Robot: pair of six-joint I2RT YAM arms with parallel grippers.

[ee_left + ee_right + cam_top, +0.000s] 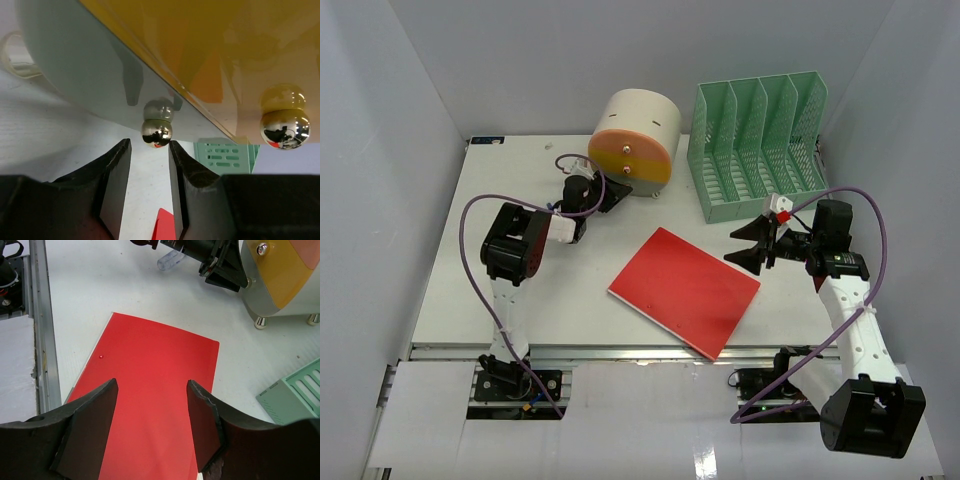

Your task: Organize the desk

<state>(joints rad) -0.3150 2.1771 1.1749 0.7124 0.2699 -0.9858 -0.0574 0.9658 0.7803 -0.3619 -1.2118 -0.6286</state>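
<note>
1. Here, the white table (pixel 470 300) carries everything. The red folder (pixel 685 290) lies flat on it at an angle. The table stretches out on every side of the folder, and its metal rail (pixel 620 352) runs just past the folder's near corner.
2. Beyond the folder's far-left edge, a cream drum (pixel 635 140) lies on its side. Its orange and yellow face is turned toward the folder.
3. The left pincer (pixel 613 192) is right at that face, well apart from the folder.
4. In the left wrist view its black fingers (pixel 115 175) stand a narrow gap apart, so the pincer is slightly spread. A small chrome knob (pixel 156 132) on the drum's face sits at the mouth of the gap, level with the tips rather than deep between them. Whether either finger touches it, I cannot tell.
5. A second chrome knob (pixel 285 130) shows on the same face, farther from the fingers.
6. The right pincer (pixel 742 247) hangs above the table just by the folder's far-right edge. It is spread wide with nothing between its fingers. In the right wrist view the folder's red surface fills the gap.
7. A green slotted file rack (pixel 760 145) stands upright beyond the folder's right end, beside the drum and apart from the folder.
8. A purple cable (pixel 470 250) loops beside the left arm, on the far side of it from the folder.
</note>
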